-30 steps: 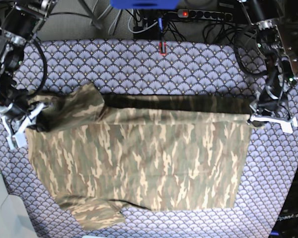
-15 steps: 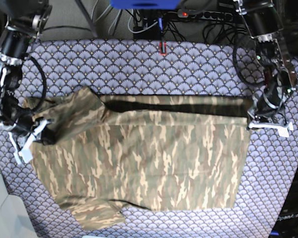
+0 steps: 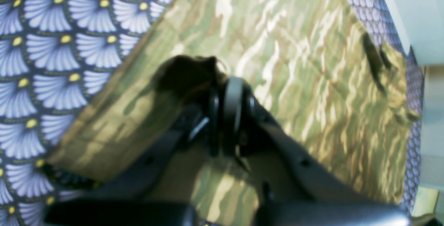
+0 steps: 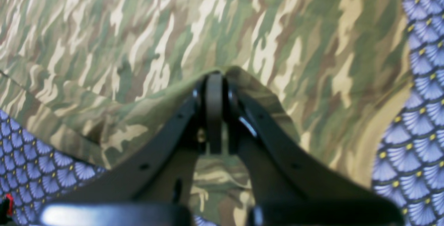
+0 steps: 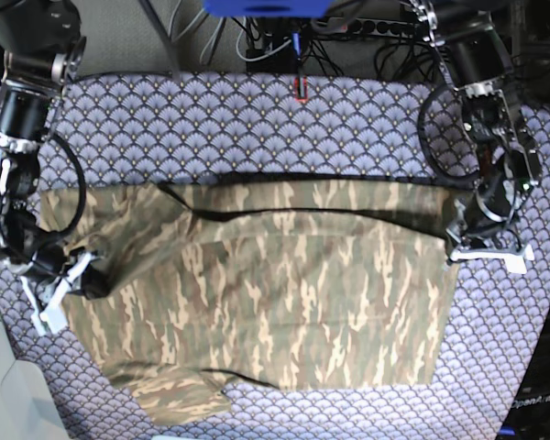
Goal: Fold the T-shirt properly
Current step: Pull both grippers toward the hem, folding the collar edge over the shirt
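The camouflage T-shirt (image 5: 284, 302) lies spread on the purple tablecloth (image 5: 257, 128), its far edge doubled over toward the front. My left gripper (image 5: 456, 246) is at the shirt's right side, shut on a corner of that folded edge. In the left wrist view the left gripper (image 3: 227, 84) pinches a dark bunch of T-shirt cloth (image 3: 295, 45). My right gripper (image 5: 81, 275) is at the shirt's left side by the sleeve, shut on cloth. In the right wrist view the right gripper (image 4: 214, 78) holds a raised fold of the T-shirt (image 4: 173, 28).
A power strip and cables (image 5: 376, 27) run behind the table's far edge. A small red object (image 5: 300, 89) sits at the back middle. A pale grey surface (image 5: 9, 394) lies off the table's front left corner. A sleeve (image 5: 179, 396) sticks out at the front left.
Both grippers have moved toward the front of the table with the shirt's far edge, so the folded-over strip lies further over the body. The left sleeve area has spread out flatter.
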